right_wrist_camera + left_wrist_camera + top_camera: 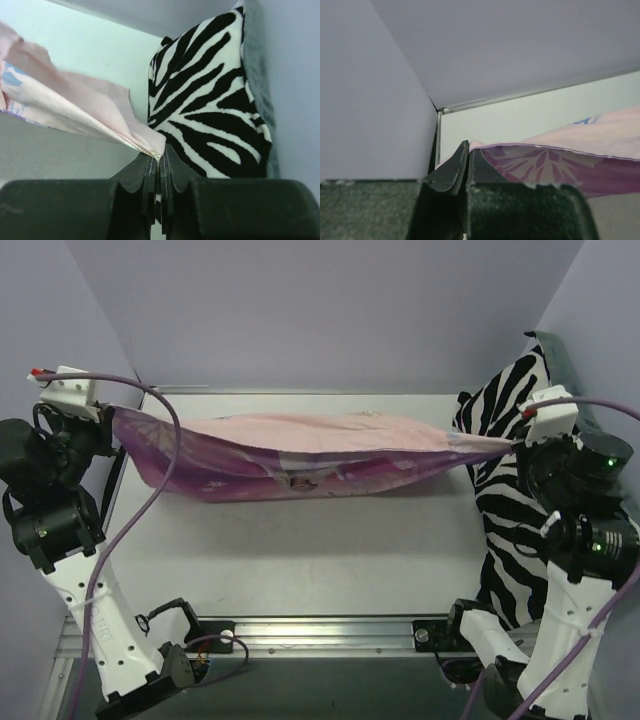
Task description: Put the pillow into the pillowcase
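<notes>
At the near edge of the table (300, 560), a metal rail (330, 632) carries the bases of two white-and-black robot arms. The left arm (70, 540) rises along the left side, with a purple cable (120, 540) looping beside it. The right arm (580, 560) rises along the right side.

Farther in, the pillowcase (300, 455) is stretched sideways between the two arms, above the pale table surface and casting a shadow on it. Its upper layer shows pale pink and its lower layer shows purple with lighter printed patterns. It sags a little along the middle. Whether anything lies inside it cannot be told.

The left gripper (112, 418) has its claw pressed together, pinching the left corner of the pillowcase. In the left wrist view, the left gripper (470, 152) has purple-edged fabric (560, 160) running out from between its black fingers. The right gripper (515, 443) also has its claw pressed together, pinching the right end of the case, which is drawn into a narrow point. In the right wrist view, the right gripper (159, 162) clamps folded pink cloth (75, 115).

Behind and beneath the right gripper, a black-and-white zebra-striped pillow (505, 530) is leaning against the right wall. It fills much of the right wrist view (205, 115). At the far side, a plain lavender back wall (320, 310) closes off the table.
</notes>
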